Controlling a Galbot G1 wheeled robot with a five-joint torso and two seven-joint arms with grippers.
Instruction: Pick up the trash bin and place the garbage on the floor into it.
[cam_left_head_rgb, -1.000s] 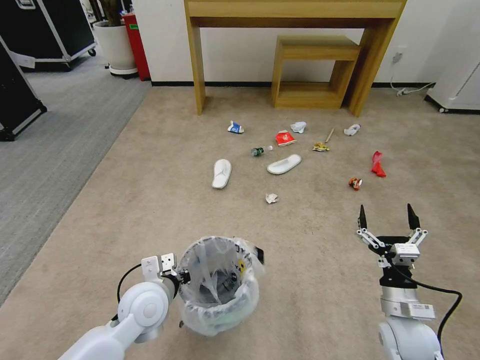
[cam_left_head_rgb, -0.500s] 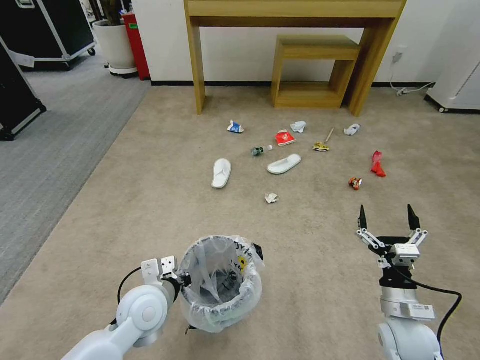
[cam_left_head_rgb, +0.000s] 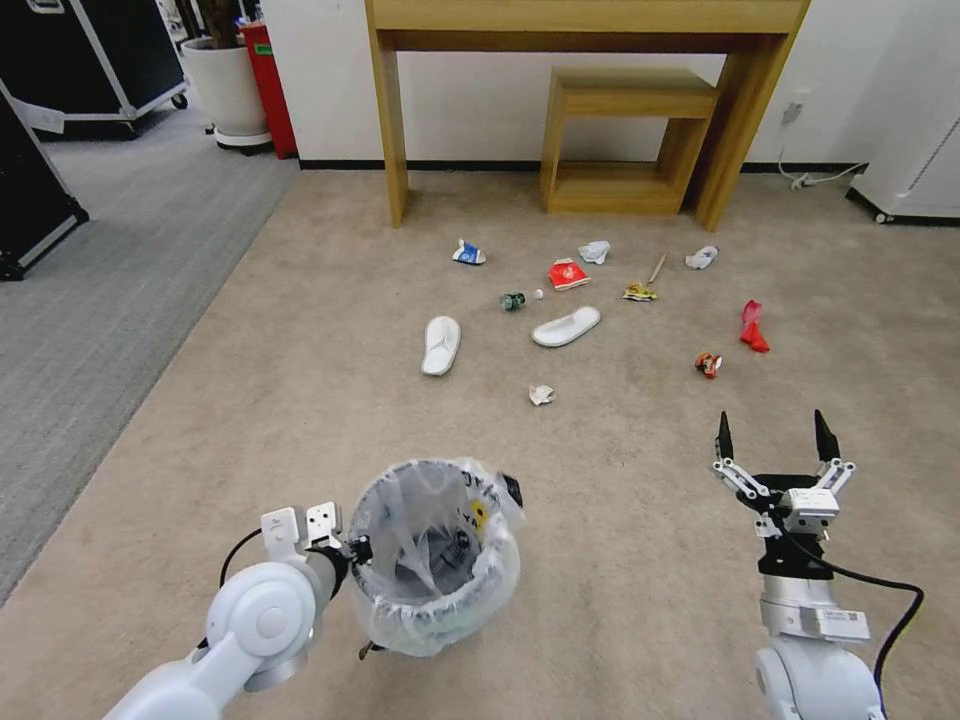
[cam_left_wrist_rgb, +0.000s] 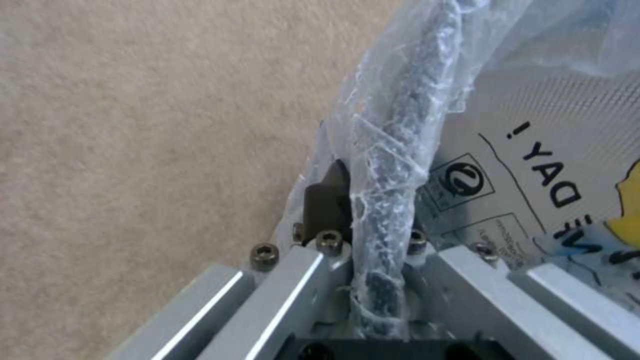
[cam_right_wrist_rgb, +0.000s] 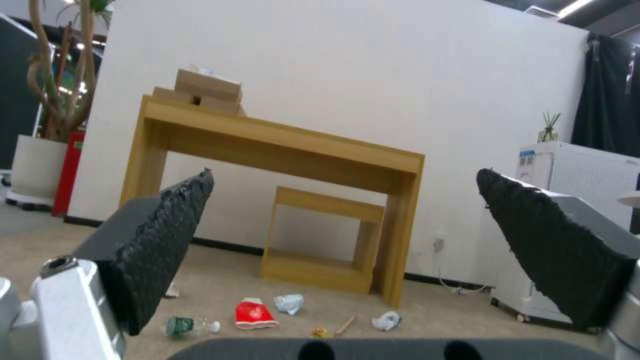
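Since half a second ago: left gripper (cam_left_head_rgb: 352, 548) and trash bin (cam_left_head_rgb: 436, 555) shifted slightly leftward and up in the head view; litter unmoved on the carpet (cam_left_head_rgb: 300, 400). Clamped on the bin's bagged rim (cam_left_wrist_rgb: 387, 165), jaws closed either side, bin apparently lifted off the floor.

Counted left to right: two white slippers (cam_left_head_rgb: 441, 345) (cam_left_head_rgb: 566, 326), one blue-white carton (cam_left_head_rgb: 467, 253), one small bottle (cam_left_head_rgb: 517, 299), three tissue wads (cam_left_head_rgb: 541, 394) (cam_left_head_rgb: 594, 251) (cam_left_head_rgb: 702, 257), one red cup (cam_left_head_rgb: 566, 273), one yellow wrapper (cam_left_head_rgb: 640, 292) beside one wooden stick (cam_left_head_rgb: 657, 268), two red wrappers (cam_left_head_rgb: 709, 364) (cam_left_head_rgb: 753, 326).

Right gripper (cam_left_head_rgb: 771, 440) raised over bare carpet, fingers spread wide, holding nothing.
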